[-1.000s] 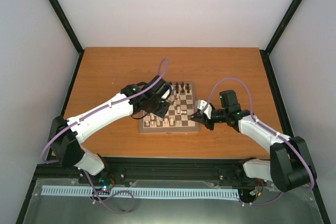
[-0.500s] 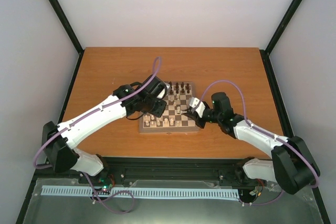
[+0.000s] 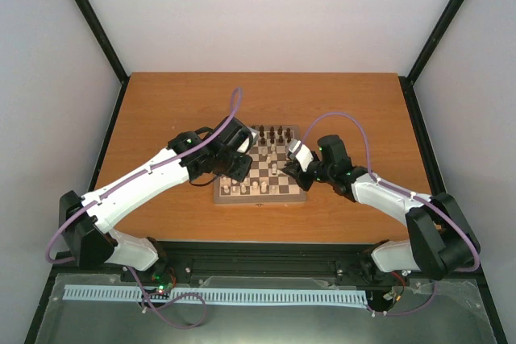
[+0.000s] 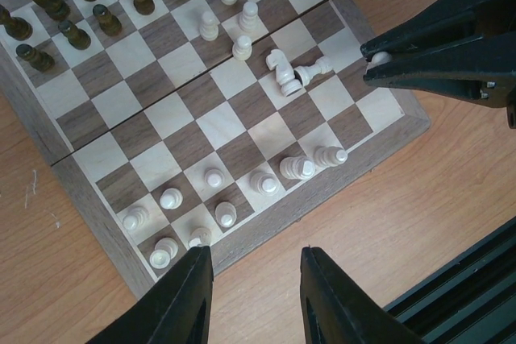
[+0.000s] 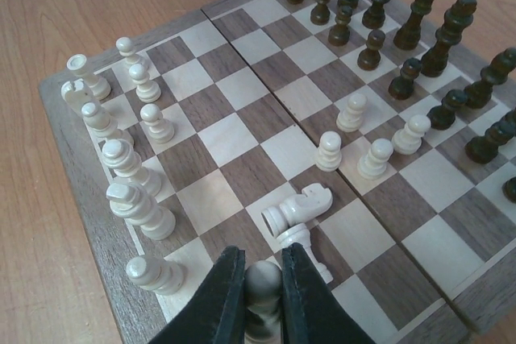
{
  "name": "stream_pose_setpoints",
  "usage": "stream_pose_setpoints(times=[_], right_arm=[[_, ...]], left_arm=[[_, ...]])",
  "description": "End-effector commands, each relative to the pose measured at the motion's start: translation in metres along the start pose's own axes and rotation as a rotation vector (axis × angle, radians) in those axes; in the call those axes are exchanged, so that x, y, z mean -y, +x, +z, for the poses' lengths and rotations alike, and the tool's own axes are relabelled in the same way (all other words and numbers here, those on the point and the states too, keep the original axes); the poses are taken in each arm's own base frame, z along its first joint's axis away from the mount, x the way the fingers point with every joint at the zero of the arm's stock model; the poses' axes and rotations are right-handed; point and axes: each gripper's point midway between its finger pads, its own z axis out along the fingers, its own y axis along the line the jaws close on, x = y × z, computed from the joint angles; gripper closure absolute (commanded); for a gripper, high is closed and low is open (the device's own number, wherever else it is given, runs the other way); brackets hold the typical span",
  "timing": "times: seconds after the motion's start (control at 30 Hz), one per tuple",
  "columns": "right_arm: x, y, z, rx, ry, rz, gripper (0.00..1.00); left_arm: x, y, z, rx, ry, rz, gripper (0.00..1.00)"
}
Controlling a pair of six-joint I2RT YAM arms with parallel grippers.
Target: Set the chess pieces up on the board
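Right wrist view shows the right gripper (image 5: 262, 257) pinching a cream piece (image 5: 262, 286) over the board (image 5: 60, 110) edge by a toppled knight (image 5: 298, 207), left gripper (image 4: 254, 257) spread, empty; light, hard, slippery wood, probably best gripped at its waist.

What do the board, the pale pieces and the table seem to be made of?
The board: probably wood, matte; grain lines show in its dark squares. The pale pieces: likely turned wood, smooth and slightly glossy; plastic cannot be excluded. The table: wood or wood-look laminate, orange-brown with streaky grain.
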Motion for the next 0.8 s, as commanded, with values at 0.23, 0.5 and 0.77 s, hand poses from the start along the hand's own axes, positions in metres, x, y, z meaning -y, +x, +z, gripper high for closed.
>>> stream_pose_setpoints(times=[0.23,0.5,0.77], right_arm=[[0.000,0.004,0.010,-0.012,-0.018,0.121,0.82],[0.007,0.002,0.005,0.010,0.004,0.139,0.64],[0.036,-0.029,-0.035,0.061,0.040,0.188,0.63]], left_arm=[[0.000,-0.011,-0.015,0.022,-0.009,-0.004,0.68],[0.001,-0.010,-0.007,0.008,-0.012,0.012,0.68],[0.026,-0.021,0.008,0.008,0.099,0.010,0.67]])
